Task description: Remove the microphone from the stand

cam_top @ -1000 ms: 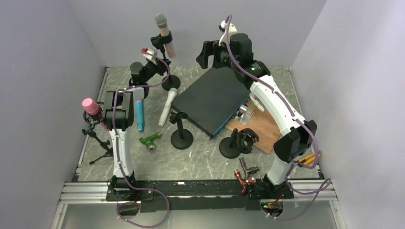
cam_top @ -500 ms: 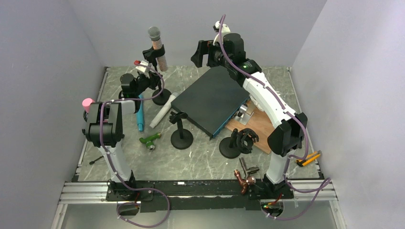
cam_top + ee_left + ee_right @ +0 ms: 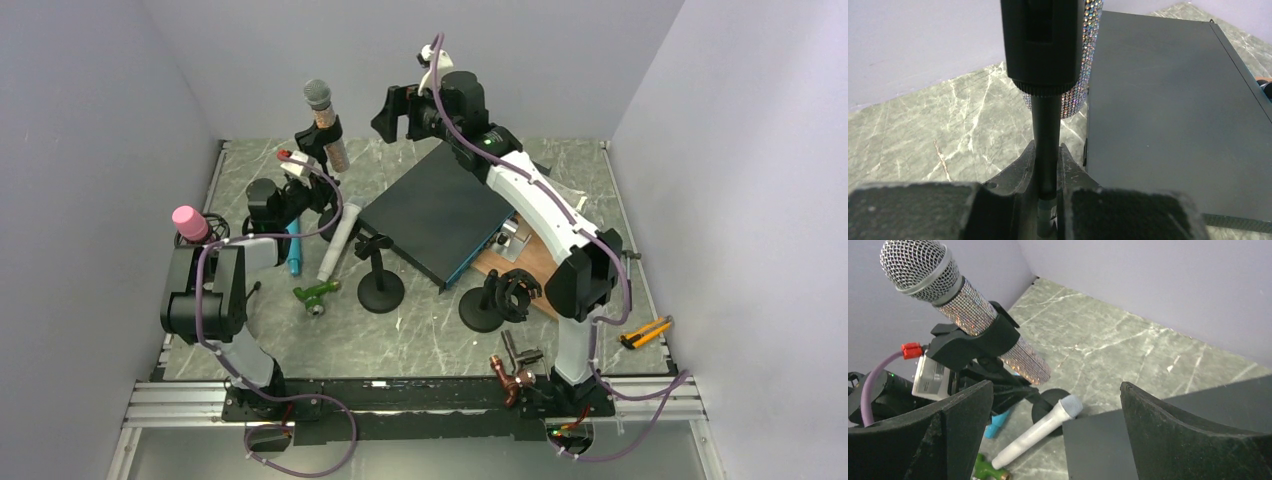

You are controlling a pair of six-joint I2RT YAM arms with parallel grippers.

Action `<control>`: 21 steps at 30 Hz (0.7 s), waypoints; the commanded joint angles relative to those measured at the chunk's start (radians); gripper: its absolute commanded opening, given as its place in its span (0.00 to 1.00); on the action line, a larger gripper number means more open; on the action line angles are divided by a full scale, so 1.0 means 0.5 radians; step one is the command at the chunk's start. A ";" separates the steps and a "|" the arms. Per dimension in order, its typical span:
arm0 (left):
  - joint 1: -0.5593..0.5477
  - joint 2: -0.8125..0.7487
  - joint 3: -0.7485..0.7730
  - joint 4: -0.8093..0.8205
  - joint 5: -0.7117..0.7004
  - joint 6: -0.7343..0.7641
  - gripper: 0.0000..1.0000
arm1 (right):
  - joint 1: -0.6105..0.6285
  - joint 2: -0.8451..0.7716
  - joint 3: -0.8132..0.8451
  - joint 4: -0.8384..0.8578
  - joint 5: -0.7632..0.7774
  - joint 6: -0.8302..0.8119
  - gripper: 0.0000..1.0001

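Observation:
The microphone (image 3: 333, 148) has a sparkly body and a silver mesh head. It sits tilted in a black clip (image 3: 322, 134) on a stand at the back left. My left gripper (image 3: 314, 190) is shut on the stand's black pole (image 3: 1047, 130), just below the clip (image 3: 1043, 45) and the sparkly body (image 3: 1084, 60). My right gripper (image 3: 396, 106) is open and empty, held high just right of the microphone. In the right wrist view the microphone (image 3: 973, 305) lies up and left of the wide-open gripper (image 3: 1054, 386).
A white microphone (image 3: 335, 245) and a blue one (image 3: 292, 250) lie on the table by the stand's base. A pink microphone (image 3: 187, 222) stands at far left. A black box (image 3: 440, 210) fills the middle, with empty stands (image 3: 378, 275) (image 3: 495, 300) in front.
The left gripper has dragged the stand and its microphone mainly toward me. The right gripper has swung left, closer to the microphone. The white microphone has shifted on the table.

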 commanded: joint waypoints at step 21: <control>0.004 -0.497 -0.169 -0.470 0.102 -0.076 0.49 | 0.256 0.499 0.550 0.745 -0.230 -0.148 1.00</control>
